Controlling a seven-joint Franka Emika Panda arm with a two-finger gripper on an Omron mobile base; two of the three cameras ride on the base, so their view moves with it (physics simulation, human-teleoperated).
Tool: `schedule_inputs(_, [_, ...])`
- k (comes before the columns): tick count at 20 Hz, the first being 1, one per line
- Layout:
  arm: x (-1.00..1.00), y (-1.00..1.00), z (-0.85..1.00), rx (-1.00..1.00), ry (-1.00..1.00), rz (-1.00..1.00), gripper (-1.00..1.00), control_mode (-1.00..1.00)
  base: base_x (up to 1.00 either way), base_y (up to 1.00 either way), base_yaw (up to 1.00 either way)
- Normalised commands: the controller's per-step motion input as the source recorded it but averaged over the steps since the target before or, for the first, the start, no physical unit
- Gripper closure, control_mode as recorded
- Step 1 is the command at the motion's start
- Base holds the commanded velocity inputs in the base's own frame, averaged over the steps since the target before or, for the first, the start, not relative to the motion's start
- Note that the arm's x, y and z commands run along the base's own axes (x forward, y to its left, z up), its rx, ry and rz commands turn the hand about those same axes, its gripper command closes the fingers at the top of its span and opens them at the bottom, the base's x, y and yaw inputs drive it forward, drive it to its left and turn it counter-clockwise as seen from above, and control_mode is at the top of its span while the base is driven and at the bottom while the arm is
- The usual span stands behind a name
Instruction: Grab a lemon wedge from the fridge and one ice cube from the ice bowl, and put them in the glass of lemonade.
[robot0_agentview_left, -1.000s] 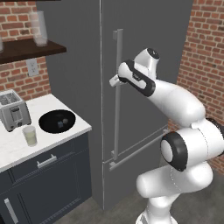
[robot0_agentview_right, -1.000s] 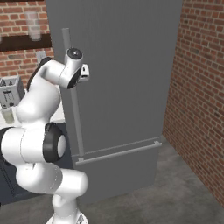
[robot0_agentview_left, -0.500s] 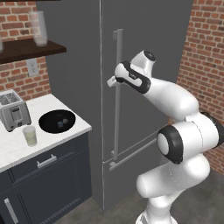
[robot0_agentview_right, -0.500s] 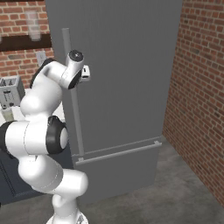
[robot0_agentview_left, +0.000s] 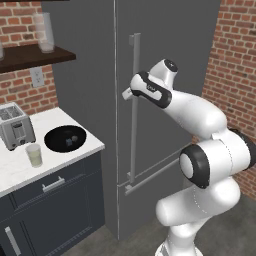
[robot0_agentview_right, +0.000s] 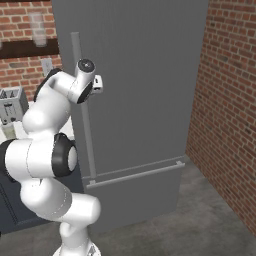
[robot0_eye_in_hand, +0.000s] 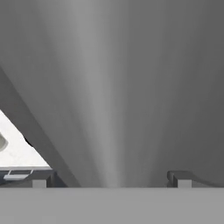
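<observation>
The tall grey fridge (robot0_agentview_left: 170, 45) (robot0_agentview_right: 145, 75) stands shut, so the lemon wedge is hidden. My gripper (robot0_agentview_left: 127, 94) (robot0_agentview_right: 98, 85) is up against its long vertical bar handle (robot0_agentview_left: 134, 120) (robot0_agentview_right: 82, 125), about a third of the way down. In the hand view the handle (robot0_eye_in_hand: 103, 109) runs up between my two fingertips (robot0_eye_in_hand: 42, 179), and the gripper (robot0_eye_in_hand: 111, 179) is open with its jaws wide on either side. On the white counter (robot0_agentview_left: 20, 172) to the left lie the black ice bowl (robot0_agentview_left: 65, 138) and the small glass of lemonade (robot0_agentview_left: 34, 155).
A silver toaster (robot0_agentview_left: 15, 126) (robot0_agentview_right: 11, 104) stands at the back of the counter. A frosted glass (robot0_agentview_left: 45, 32) sits on the dark wall shelf above. The fridge's lower drawer has a horizontal bar (robot0_agentview_left: 155, 175) (robot0_agentview_right: 135, 172). A brick wall (robot0_agentview_right: 225, 100) closes off the right side.
The hand has edged closer to the fridge handle while the elbow swung over. The jaws have stayed wide open.
</observation>
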Motion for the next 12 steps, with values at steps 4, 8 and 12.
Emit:
schedule_inputs(4, [0.12, 0.00, -0.09, 0.00, 0.00, 0.00, 1.00, -1.00, 0.00, 0.00, 0.00])
schedule_inputs(8, [0.03, 0.01, 0.00, 0.00, 0.01, 0.00, 1.00, -1.00, 0.00, 0.00, 0.00])
schedule_inputs(12, [0.00, 0.00, 0.00, 0.00, 0.00, 0.00, 1.00, -1.00, 0.00, 0.00, 0.00])
